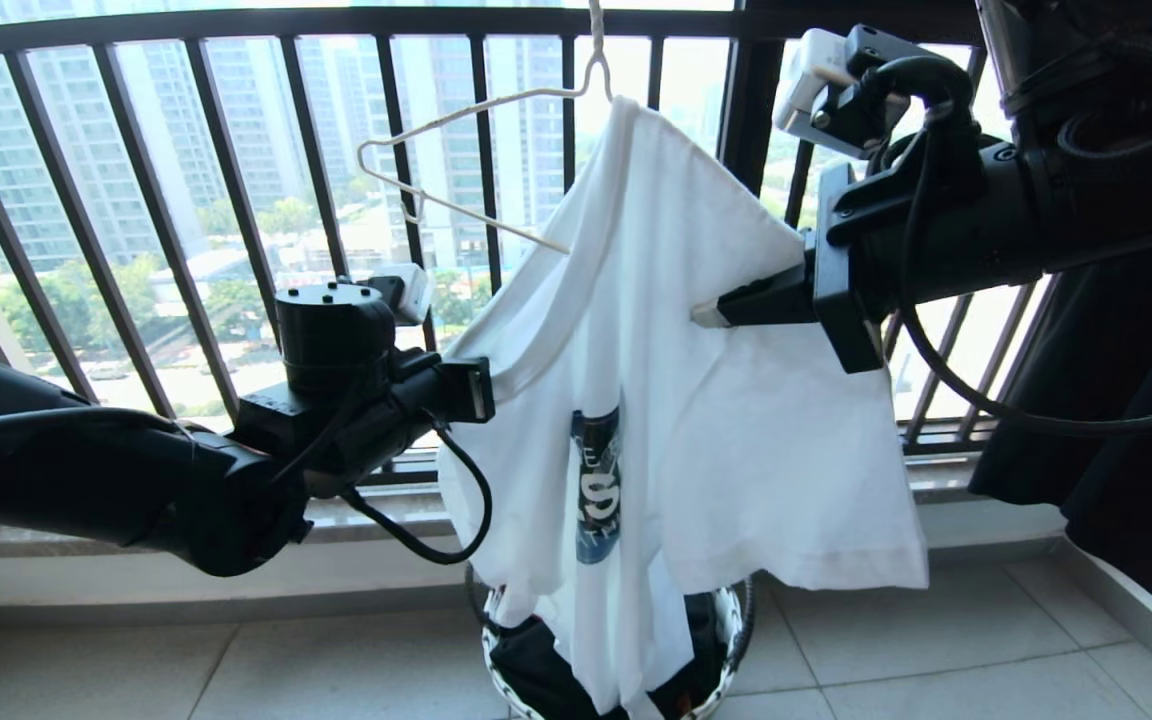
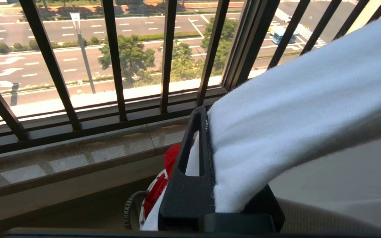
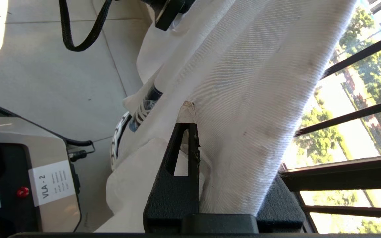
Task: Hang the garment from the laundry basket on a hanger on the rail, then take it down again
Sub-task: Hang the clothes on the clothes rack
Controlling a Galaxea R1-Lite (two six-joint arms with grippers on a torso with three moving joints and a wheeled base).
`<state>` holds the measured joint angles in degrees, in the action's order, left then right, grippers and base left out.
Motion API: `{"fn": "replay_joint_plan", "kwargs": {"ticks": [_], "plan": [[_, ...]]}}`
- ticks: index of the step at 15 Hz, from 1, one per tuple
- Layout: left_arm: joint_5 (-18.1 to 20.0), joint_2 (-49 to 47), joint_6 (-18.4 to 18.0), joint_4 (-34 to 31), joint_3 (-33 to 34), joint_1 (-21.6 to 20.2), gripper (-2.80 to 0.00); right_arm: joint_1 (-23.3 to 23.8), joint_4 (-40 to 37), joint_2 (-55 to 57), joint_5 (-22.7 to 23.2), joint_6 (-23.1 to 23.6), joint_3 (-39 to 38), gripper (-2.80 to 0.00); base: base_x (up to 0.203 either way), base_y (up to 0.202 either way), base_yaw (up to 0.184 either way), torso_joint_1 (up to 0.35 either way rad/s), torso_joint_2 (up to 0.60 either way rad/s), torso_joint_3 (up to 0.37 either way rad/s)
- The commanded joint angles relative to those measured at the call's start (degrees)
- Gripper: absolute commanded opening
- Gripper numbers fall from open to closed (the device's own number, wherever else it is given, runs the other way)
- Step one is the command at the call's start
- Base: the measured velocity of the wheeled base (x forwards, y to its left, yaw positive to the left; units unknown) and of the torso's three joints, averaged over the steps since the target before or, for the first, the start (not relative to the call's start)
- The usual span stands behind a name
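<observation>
A white T-shirt (image 1: 696,400) with a dark blue chest print hung by one shoulder from a thin cream wire hanger (image 1: 496,160), whose bare end stuck out to the left in front of the dark balcony railing (image 1: 236,200). The left gripper (image 1: 481,390) had its jaws clamped on the shirt's left edge. The right gripper (image 1: 711,312) pinched the cloth higher up on the right, its jaws nearly together. The shirt's lower hem trailed into the round laundry basket (image 1: 731,620) standing on the tiled floor (image 1: 936,650) directly beneath.
</observation>
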<state>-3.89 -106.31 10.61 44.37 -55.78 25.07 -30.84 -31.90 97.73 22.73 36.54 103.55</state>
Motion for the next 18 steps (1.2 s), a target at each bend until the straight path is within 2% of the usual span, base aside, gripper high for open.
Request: {"fn": "replay_joint_plan", "kwargs": {"ticks": [1,5,12,15,18], "plan": [[0.73,-0.12,0.37,0.27,0.15,-0.64,-2.80,-0.08,-0.10,-2.14,1.10,0.05,-1.47,-2.80,0.000,0.000,0.000,0.000,0.00,0.000],[1.76,0.37,1.00,0.27,0.08,-1.82,-2.80,-0.10,-0.09,-4.79,3.40,-0.21,-3.57,-2.80,0.000,0.000,0.000,0.000,0.00,0.000],[3.95,2.90,1.19,0.07,0.06,-3.39,-2.80,-0.10,-0.09,-8.45,4.42,-0.24,-8.46,-2.80,0.000,0.000,0.000,0.000,0.00,0.000],[6.17,4.43,1.56,-3.46,-0.26,-4.39,-2.80,-0.10,-0.09,-9.05,5.48,-0.24,-9.39,-2.80,0.000,0.000,0.000,0.000,0.00,0.000],[6.27,4.60,1.78,-3.82,-0.96,-5.49,-2.80,-0.10,-0.09,-9.30,5.55,-0.13,-10.51,-2.80,0.000,0.000,0.000,0.000,0.00,0.000]]}}
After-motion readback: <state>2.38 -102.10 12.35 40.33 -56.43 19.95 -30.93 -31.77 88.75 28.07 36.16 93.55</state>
